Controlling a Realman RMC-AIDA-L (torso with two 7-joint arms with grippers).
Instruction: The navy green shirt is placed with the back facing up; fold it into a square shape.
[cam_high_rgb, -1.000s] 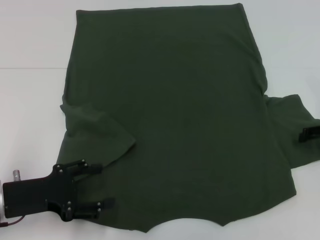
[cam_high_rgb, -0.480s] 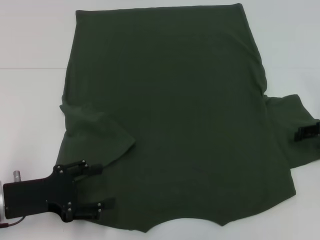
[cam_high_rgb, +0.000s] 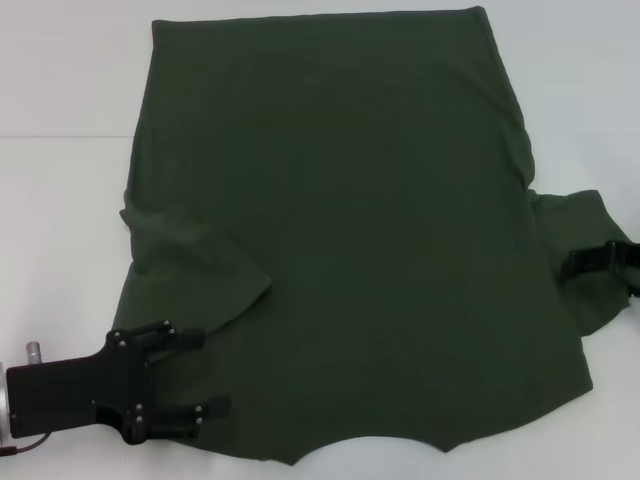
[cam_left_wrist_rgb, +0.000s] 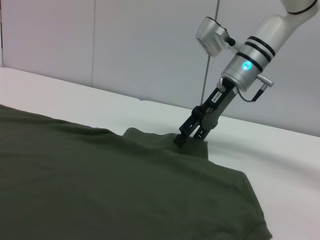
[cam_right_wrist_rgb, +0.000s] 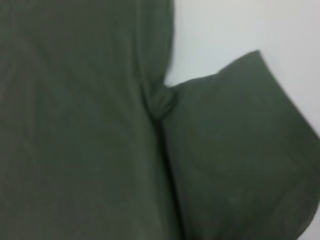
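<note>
One big white desk (cam_high_rgb: 60, 200) is carrying everything, and the navy green shirt (cam_high_rgb: 350, 230) is lying spread across most of it, covering the middle of the head view from the far edge down to the near edge. Its left sleeve (cam_high_rgb: 190, 260) is lying folded inward onto the body of the shirt, while the right sleeve (cam_high_rgb: 585, 255) is sticking out sideways over the desk, with a small pucker showing at the armpit in the right wrist view.

Over on the left, the left gripper (cam_high_rgb: 205, 372) is hovering above the near left corner of the shirt, its two black fingers (cam_high_rgb: 180, 335) standing well apart with cloth under them and nothing pinched between them.

On the far right, the right gripper (cam_high_rgb: 580, 262) is reaching in over the right sleeve. From the left wrist view, that right gripper (cam_left_wrist_rgb: 181, 139) is coming down at a slant with its tips pressing on the raised sleeve cloth; whether it is actually pinching the fabric, I cannot tell.
</note>
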